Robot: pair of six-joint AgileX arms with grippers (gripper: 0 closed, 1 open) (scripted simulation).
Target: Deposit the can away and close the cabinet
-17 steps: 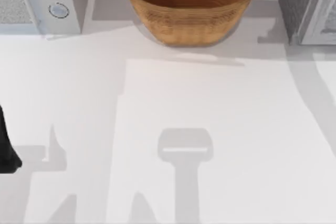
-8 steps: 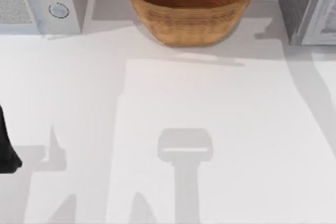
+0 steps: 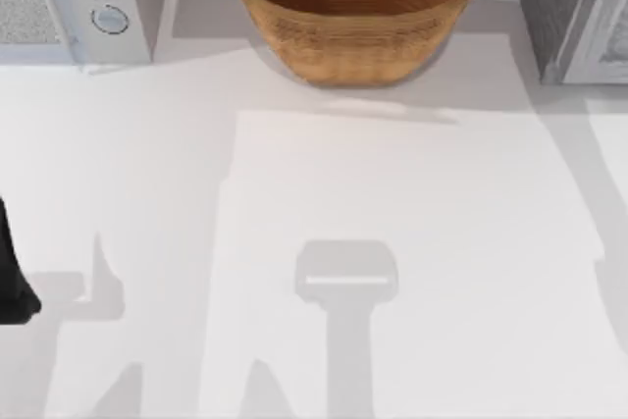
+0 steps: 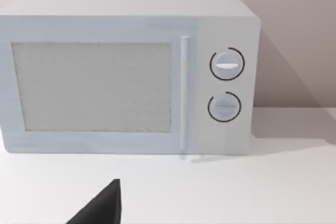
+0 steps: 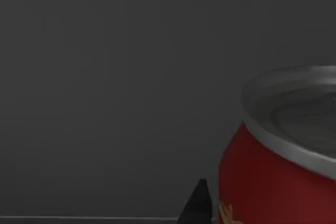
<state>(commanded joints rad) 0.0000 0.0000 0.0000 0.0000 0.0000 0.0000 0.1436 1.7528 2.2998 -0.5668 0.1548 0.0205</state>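
1. Clearly, the can (image 5: 278,150) is the thing to mind: in the right wrist view it stands upright, silver top and red side close to the camera, before a dark, flat grey surface that I judge to be the inside of the cabinet (image 3: 574,7) at the far right of the worktop (image 3: 392,193).
2. One dark fingertip (image 5: 197,205) of the right gripper shows just beside the can's side. Whether the fingers grasp the can or have let go, I cannot tell.
3. To do this step well, I judge the can should sit flat on the cabinet floor before the fingers release. They should then draw straight back so as not to tip it.
4. Only when the gripper is free of the opening should the door be pushed closed; the door's position is unclear from these views.
5. Farther out, the left arm sits parked at the worktop's left edge, one dark fingertip (image 4: 102,205) showing in its wrist view, facing the microwave (image 4: 131,72); its fingers' state cannot be told.
6. A wicker basket (image 3: 355,9) stands at the far middle, uninvolved.
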